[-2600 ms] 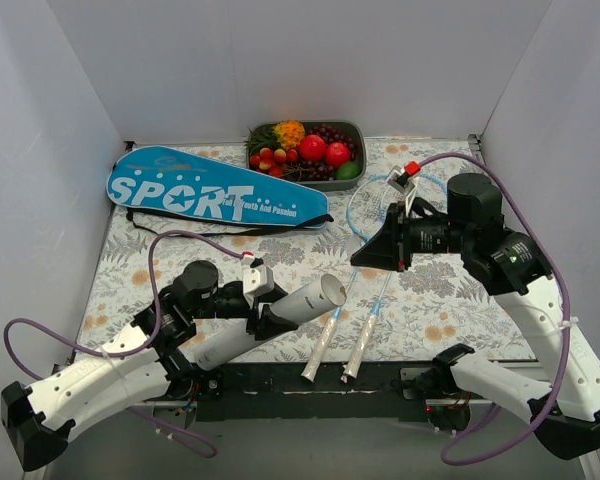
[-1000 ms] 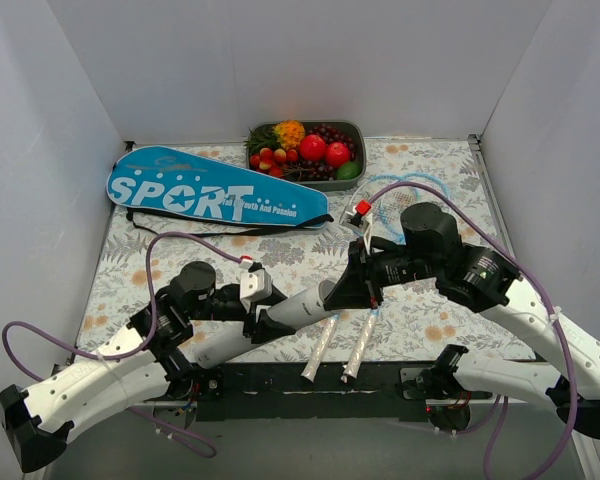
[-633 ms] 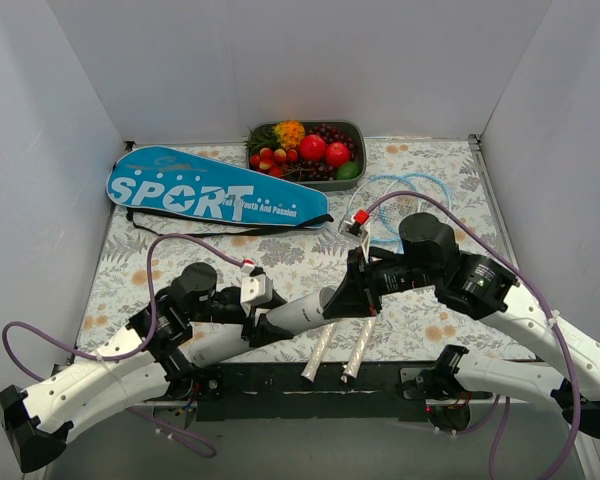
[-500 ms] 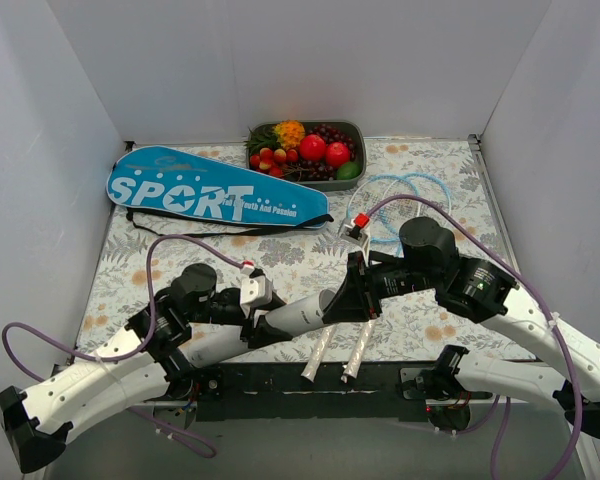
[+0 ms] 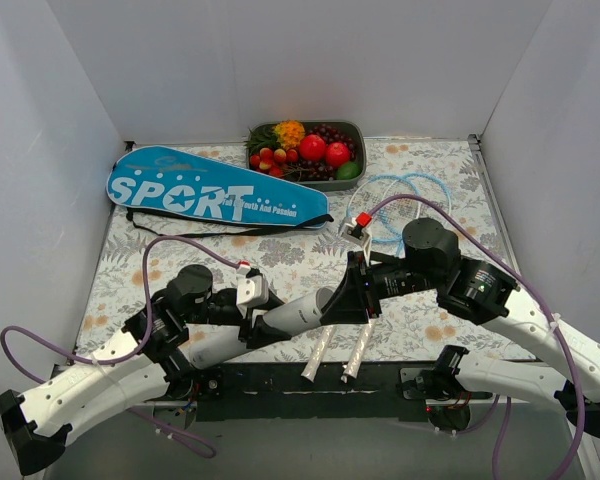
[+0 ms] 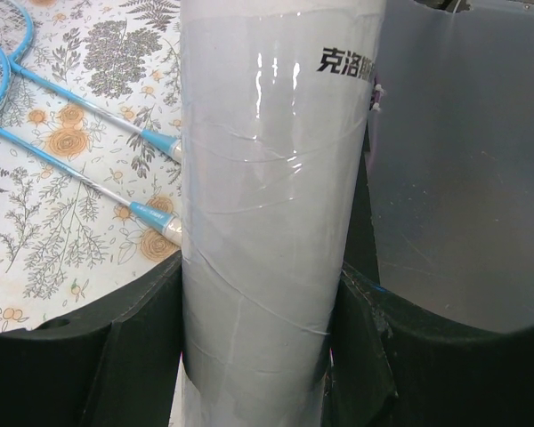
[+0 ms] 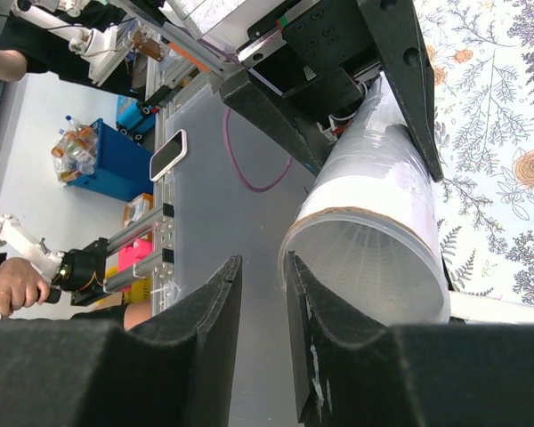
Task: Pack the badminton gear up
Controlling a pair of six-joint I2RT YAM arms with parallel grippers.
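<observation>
Slipping is the risk: the tilted white tube (image 5: 298, 312), lower centre, pinched by the left gripper (image 5: 255, 318), could be knocked loose by the right gripper (image 7: 262, 267), slightly parted at its mouth, onto the rackets (image 5: 319, 352).

A white shuttlecock tube (image 6: 267, 222), centre of the left wrist view, is wrapped in glossy, wrinkled clear film; its open rim looks like plain card. At upper left, the table cover (image 6: 98, 53) is matt floral print. In the top view, the blue bag (image 5: 210, 195) looks smooth and faintly shiny.
</observation>
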